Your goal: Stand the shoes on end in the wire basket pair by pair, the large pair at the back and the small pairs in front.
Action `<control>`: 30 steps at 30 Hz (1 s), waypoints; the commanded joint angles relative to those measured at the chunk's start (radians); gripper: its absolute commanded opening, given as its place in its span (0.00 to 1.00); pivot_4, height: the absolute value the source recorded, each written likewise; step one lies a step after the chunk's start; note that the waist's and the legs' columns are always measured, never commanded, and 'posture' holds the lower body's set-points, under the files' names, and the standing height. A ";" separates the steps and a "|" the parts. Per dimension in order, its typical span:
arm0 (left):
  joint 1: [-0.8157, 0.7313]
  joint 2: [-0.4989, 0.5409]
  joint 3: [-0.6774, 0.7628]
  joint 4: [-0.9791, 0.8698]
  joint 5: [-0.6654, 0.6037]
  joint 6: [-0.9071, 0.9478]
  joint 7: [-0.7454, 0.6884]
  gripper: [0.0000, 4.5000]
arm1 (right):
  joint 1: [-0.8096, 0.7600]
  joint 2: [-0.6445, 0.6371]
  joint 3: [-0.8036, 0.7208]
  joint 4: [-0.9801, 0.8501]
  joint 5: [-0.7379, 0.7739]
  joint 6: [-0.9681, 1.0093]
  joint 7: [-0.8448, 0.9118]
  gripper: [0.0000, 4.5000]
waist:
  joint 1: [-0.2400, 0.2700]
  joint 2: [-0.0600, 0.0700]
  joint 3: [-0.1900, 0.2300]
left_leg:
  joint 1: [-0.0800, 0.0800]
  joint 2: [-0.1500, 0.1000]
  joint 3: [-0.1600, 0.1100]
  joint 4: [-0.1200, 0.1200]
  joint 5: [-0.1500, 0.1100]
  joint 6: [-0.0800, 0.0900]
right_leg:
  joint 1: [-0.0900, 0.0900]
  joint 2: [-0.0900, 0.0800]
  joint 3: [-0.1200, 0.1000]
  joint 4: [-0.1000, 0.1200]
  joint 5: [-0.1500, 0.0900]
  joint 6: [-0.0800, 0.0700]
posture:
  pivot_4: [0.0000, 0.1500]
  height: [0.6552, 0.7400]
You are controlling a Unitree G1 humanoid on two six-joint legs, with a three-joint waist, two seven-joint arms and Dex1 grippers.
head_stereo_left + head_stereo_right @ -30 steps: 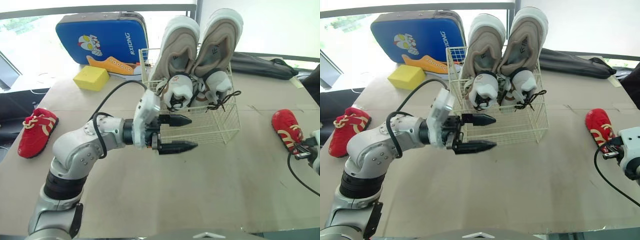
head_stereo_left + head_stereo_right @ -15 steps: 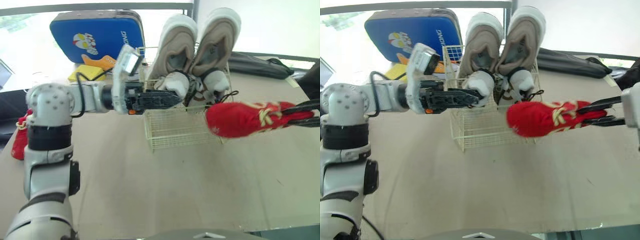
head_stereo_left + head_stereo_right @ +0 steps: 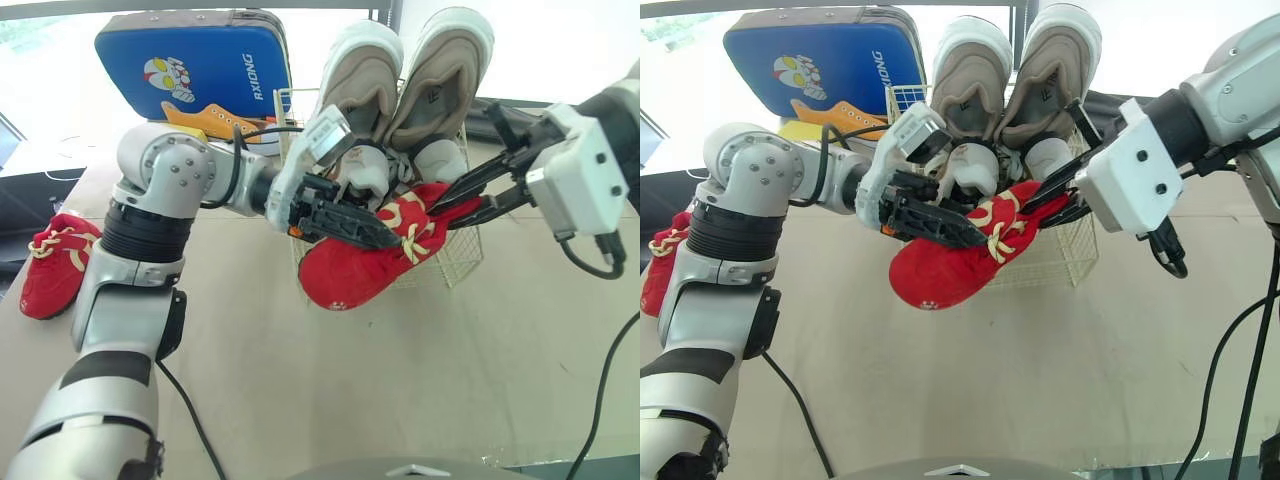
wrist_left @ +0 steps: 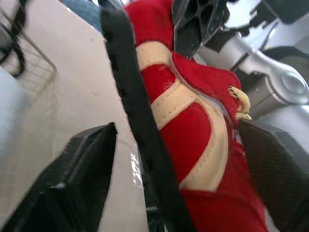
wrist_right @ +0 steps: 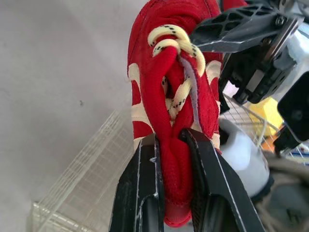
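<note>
1. The right gripper point(image 3: 440, 212) is closed tightly on the red shoe point(image 3: 350, 275); in the right wrist view its two fingers point(image 5: 145, 193) pinch the edge of the shoe's opening, just behind the cream laces.
2. The red shoe hangs in the air, above the table point(image 3: 400, 380); its toe points down and to the robot's left, and its heel end is at the front of the wire basket point(image 3: 455, 262); whether it touches the wire, I cannot tell.
3. The left gripper point(image 3: 370, 230) lies across the top of the same shoe; in the left wrist view its fingers point(image 4: 82, 179) are spread wide with the shoe between them, so it does not clamp anything.
4. The large beige pair point(image 3: 362, 75) stands on end at the back of the basket, toes down; the white parts just in front are its own tongues.
5. The second red shoe point(image 3: 52, 262) lies on the table at the robot's far left, well apart from the basket.
6. A blue case point(image 3: 190, 55) stands behind the basket, to its left.
</note>
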 commanded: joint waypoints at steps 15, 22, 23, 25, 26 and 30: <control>0.390 -0.141 0.578 -0.270 -0.187 -0.196 0.295 0.16 | 0.428 -0.043 -0.501 -0.202 0.516 0.930 -0.500 0.63 | 0.003 -0.006 -0.010 | -0.002 0.002 -0.003 -0.001 0.003 -0.005 | -0.007 -0.005 0.005 0.012 0.002 -0.006 | 1.00 1.00; 0.510 -0.219 0.646 -0.437 -0.227 -0.371 0.457 0.16 | 0.492 0.271 -0.480 -0.258 0.867 1.097 -0.966 0.63 | 0.000 -0.004 -0.013 | -0.001 0.002 0.000 0.001 0.001 -0.009 | -0.009 -0.006 0.005 0.013 0.004 -0.011 | 1.00 1.00; 0.526 -0.229 0.629 -0.459 -0.218 -0.390 0.472 0.16 | 0.480 0.317 -0.477 -0.237 0.924 1.101 -1.015 0.63 | -0.001 -0.004 -0.013 | -0.001 0.002 0.000 0.001 0.001 -0.009 | -0.008 -0.005 0.005 0.013 0.004 -0.011 | 1.00 1.00; 0.562 -0.227 0.577 -0.505 -0.167 -0.434 0.457 0.16 | 0.456 0.381 -0.464 -0.197 0.991 1.119 -1.074 0.63 | 0.001 -0.003 -0.013 | -0.001 0.002 0.000 0.002 0.002 -0.008 | -0.008 -0.005 0.005 0.014 0.004 -0.011 | 1.00 1.00; 0.574 -0.224 0.560 -0.515 -0.150 -0.453 0.450 0.16 | 0.447 0.397 -0.452 -0.188 1.000 1.133 -1.088 0.63 | 0.002 -0.003 -0.012 | -0.001 0.001 0.000 0.002 0.004 -0.005 | -0.008 -0.004 0.005 0.014 0.004 -0.010 | 1.00 1.00; 0.586 -0.206 0.506 -0.523 -0.093 -0.516 0.429 0.16 | 0.418 0.444 -0.421 -0.157 1.052 1.172 -1.103 0.63 | 0.001 -0.003 -0.013 | -0.002 0.001 0.001 0.002 0.005 -0.005 | -0.009 0.003 0.004 0.014 0.004 -0.011 | 1.00 1.00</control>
